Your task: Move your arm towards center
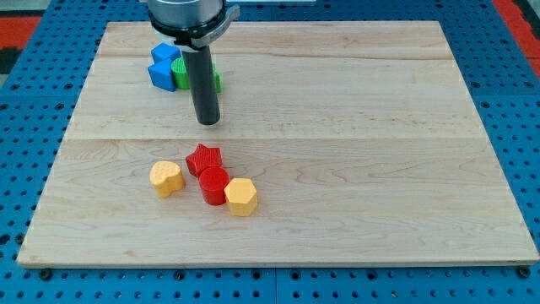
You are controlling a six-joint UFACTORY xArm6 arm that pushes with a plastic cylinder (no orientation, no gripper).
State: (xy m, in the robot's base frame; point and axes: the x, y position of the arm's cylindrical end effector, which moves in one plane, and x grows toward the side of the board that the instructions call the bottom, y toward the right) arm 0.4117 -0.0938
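My tip (207,121) is the lower end of a dark rod that comes down from the view's top. It rests on the wooden board (354,127), left of the middle. Just behind it, toward the view's top left, two blue blocks (163,66) and two green blocks (182,74) sit tight together; the rod hides part of the green ones. Below the tip lies a group: a red star block (203,158), a red cylinder (213,185), a yellow hexagon block (240,197) and a yellow heart-shaped block (166,178). The tip touches none of them.
The board lies on a blue pegboard table (25,169). A red patch (25,25) shows at the view's top left corner.
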